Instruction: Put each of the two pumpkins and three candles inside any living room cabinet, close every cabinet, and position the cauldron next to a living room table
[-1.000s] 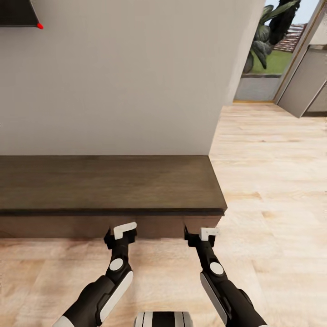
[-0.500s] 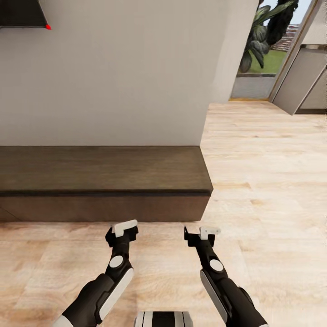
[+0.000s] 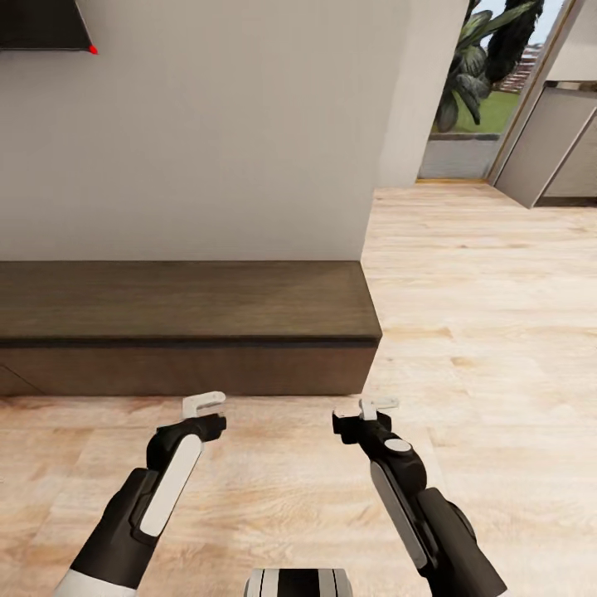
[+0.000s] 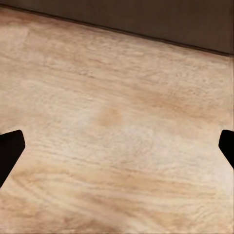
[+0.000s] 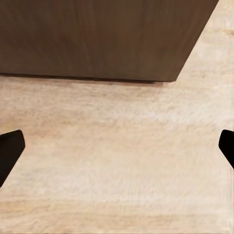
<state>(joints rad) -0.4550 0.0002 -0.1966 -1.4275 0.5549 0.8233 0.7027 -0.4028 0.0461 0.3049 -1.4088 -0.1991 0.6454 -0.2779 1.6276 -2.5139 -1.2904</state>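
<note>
Both arms stick out low over the light wood floor (image 3: 464,348). The left tool (image 3: 204,405) and right tool (image 3: 377,405) are both spread wide, nothing in either. Just past them sits the cabinet (image 3: 182,311), long and dark brown, front shut, flat top bare, pushed against the pale wall (image 3: 232,133). Further back right there's a doorway with a plant (image 3: 481,58).

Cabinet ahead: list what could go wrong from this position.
1. The cabinet shows a flat, closed front with no handle visible, so finding a grip to open it may be hard.
2. Both the left gripper and the right gripper hang open and empty over the floor, so nothing is ready to stow.
3. Driving forward with arms stretched out could knock the grippers into the cabinet front.
</note>
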